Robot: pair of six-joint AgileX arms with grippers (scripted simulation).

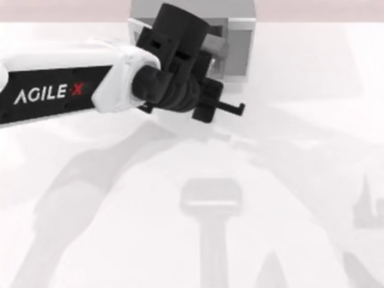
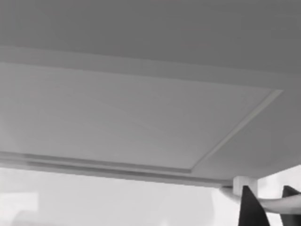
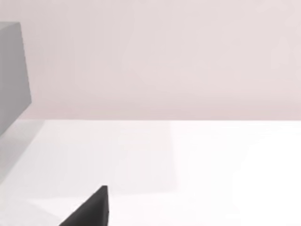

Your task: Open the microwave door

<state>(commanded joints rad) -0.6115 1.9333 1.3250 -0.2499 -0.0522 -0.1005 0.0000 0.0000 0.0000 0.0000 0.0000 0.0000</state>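
Top view: left arm [image 1: 66, 84], white and black with AgileX lettering, reaches from the left edge across the far part of the white counter [image 1: 120, 228]. Left end effector [image 1: 222, 108], black, sits just in front of the grey microwave [image 1: 240, 54], which stands at the far edge, centre. The wrist hides most of the appliance front; one thin black finger [image 1: 231, 108] juts to the right. The microwave door [image 1: 137, 29] shows only as a pale sliver at the left of the wrist; how far it stands from the body cannot be told from above. Right arm not seen in this view.

Left wrist view: microwave door [image 2: 117, 122] fills nearly the whole view as a flat grey panel with an inset window bordered by a lighter frame. At one corner, two dark fingertips [image 2: 249, 207] stand apart on either side of a pale bar, the handle [image 2: 270, 203]. Whether the pads press on it cannot be told.

Right wrist view: corner of the grey microwave [image 3: 11, 75] far off, bare counter [image 3: 188, 165], pink wall [image 3: 164, 56]. A dark wedge of the right end effector [image 3: 91, 209] shows; open or closed cannot be told.
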